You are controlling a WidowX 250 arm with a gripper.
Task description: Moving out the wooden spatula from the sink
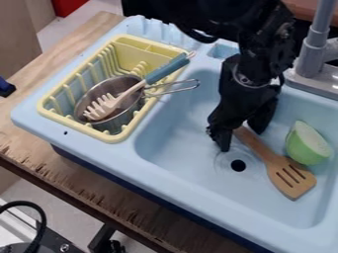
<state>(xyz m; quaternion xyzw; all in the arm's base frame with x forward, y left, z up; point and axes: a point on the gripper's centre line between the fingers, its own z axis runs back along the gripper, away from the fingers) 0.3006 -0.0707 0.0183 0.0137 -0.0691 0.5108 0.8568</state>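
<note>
"What did you have on the camera view?"

"Taking the drain [238, 165] as my clock's centre, I had the gripper [241, 139] at twelve, hanging down into the light-blue toy sink [178, 141], the black arm [261, 49] above it."

"And the hand itself?"

"Parted, moderately wide. The handle end of the slotted wooden spatula [290, 179] lay between its two fingers, but I couldn't tell whether either one touched the wood, and I saw no grip on it."

"So where was the spatula?"

"In the basin. Its handle began near twelve, passed the drain on the right, and its slotted blade lay flat between three and four, pointing towards five."

"Anything near it?"

"A green bowl [307, 148], at two o'clock, tilted on its side near the blade. The grey faucet [312, 59] stood at one, beyond the basin."

"And over at ten?"

"A pale yellow dish rack [58, 118]. In it I saw a metal pan [122, 118] with its wire handle out towards three, and a pasta server [165, 70] across the pan, toothed head in the pan, blue-grey handle up towards one or two. The sink sat on a wooden counter [86, 185], and a black cable [41, 217] curved at eight."
</note>
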